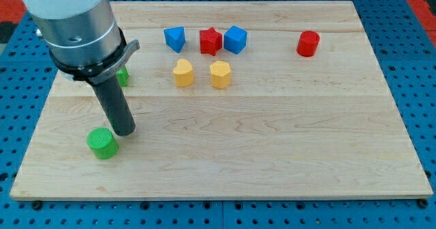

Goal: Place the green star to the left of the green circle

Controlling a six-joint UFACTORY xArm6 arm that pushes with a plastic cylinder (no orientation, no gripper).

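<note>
tip [125, 131] beside green circle [102, 143], near board [272, 161] left edge

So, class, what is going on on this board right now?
A robot arm with a dark rod is pushing blocks on a wooden board. My tip sits just to the upper right of the green circle. The green star, mostly hidden behind the arm, lies nearer the view's top, not yet left of the circle.

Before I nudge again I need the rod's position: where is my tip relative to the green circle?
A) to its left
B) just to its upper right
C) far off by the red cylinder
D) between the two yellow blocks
B: my tip sits just up and to the view's right of the green circle, close beside it.
</note>
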